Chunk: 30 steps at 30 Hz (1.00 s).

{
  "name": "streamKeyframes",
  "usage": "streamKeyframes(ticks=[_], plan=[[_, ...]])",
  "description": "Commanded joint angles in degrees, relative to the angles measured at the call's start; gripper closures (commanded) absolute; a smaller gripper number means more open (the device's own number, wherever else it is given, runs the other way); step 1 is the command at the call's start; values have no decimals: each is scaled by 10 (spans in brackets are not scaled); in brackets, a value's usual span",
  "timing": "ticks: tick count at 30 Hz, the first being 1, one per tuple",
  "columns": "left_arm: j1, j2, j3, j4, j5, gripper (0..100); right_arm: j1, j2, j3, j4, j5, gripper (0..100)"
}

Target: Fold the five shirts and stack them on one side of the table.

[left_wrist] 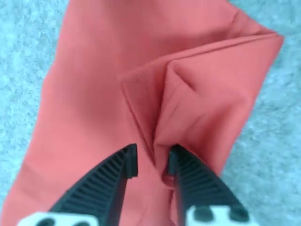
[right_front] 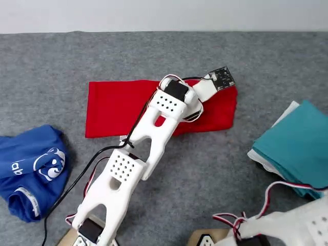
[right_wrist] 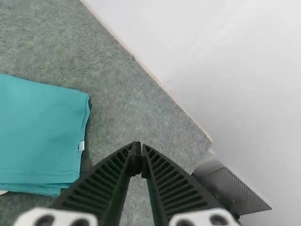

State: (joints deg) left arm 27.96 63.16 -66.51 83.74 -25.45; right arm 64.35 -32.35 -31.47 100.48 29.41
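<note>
So basically the red shirt [right_front: 115, 107] was lying mid-table [right_front: 205, 169] as a long flat strip, long axis running side to side in the high view, w/ one end toward the crumpled blue shirt [right_front: 31, 169] and the other toward the teal shirt [right_front: 297, 138]. The left gripper [left_wrist: 153, 160] was sitting right on the teal-side end, jaws part open around a raised ridge of red fabric, and you could see the cloth puckering up between them in the left wrist view. So the rest of the strip stretched away from the jaws toward the blue shirt, along that same axis. IMO that's the whole deal for the next fold: the teal-side end prob had to travel straight along the strip's length, not across it, or the halves would land crooked. The left arm was obv the nearer one, leaning right over the red cloth. The right gripper [right_wrist: 141, 153] was off by the table's corner, just beside the teal shirt, jaws together on nothing. Teal looked folded already, on top of sth white, so I'd guess that side was the stack. Blue wasn't folded yet.
</note>
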Motion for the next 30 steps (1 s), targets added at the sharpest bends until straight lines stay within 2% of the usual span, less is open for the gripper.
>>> streamKeyframes(ticks=[1,5,8,15,21,26,30], plan=[[-18,-8,-22,-34,-5,863,0,-23,28,22,7,987],[-42,-15,-27,-61,-38,865,3,-51,74,21,11,987],[-54,-22,-57,-52,-52,866,0,-79,108,17,40,988],[-40,-33,-121,65,-54,866,0,-109,136,15,49,988],[3,-34,-243,169,-53,867,0,-111,136,15,50,988],[29,-35,-259,169,-53,867,3,-112,136,15,51,988],[28,-38,-211,169,-51,867,4,-112,136,17,51,988]])
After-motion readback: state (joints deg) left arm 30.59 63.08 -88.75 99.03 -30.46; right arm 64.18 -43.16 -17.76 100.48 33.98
